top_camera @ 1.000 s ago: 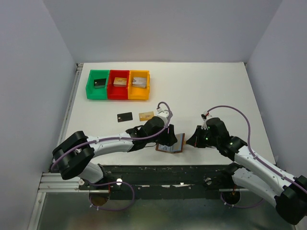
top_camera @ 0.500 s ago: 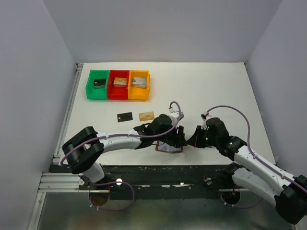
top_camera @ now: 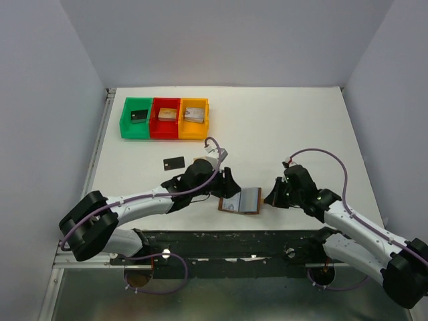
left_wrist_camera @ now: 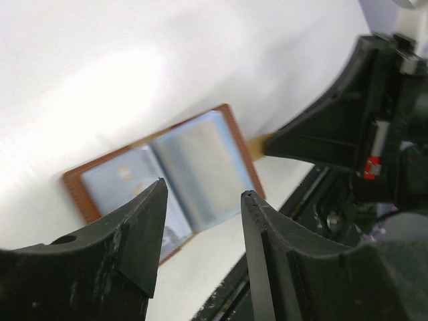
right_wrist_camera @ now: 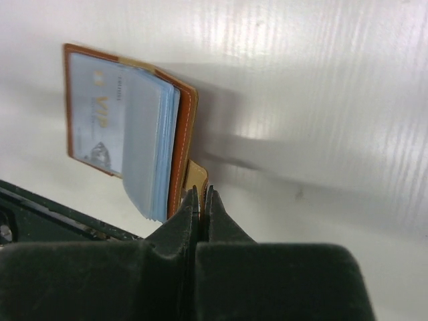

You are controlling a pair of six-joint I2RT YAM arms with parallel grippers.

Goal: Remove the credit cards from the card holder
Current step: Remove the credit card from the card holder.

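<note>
The card holder (top_camera: 242, 200) lies open near the table's front edge, brown leather outside with pale blue pockets inside. A pale card marked VIP (right_wrist_camera: 93, 127) sits in one of its pockets. My right gripper (top_camera: 269, 196) is shut on the holder's little brown tab strap (right_wrist_camera: 196, 175) at its right side. My left gripper (top_camera: 229, 189) hovers just left of and behind the holder, open with nothing between its fingers (left_wrist_camera: 150, 221). In the left wrist view the card holder (left_wrist_camera: 167, 175) spreads out beyond the open fingertips. A black credit card (top_camera: 174, 162) lies flat on the table behind the left arm.
A green bin (top_camera: 136, 118), a red bin (top_camera: 165, 117) and an orange bin (top_camera: 194, 118) stand in a row at the back left, each holding a small blocky piece. The black rail (top_camera: 227, 237) with the arm bases runs just in front of the holder's near edge.
My left gripper, which was over the holder's pockets, has drawn back to the left, uncovering the open pages. Its wrist now covers the gold card on the table. The right gripper has kept its hold.
</note>
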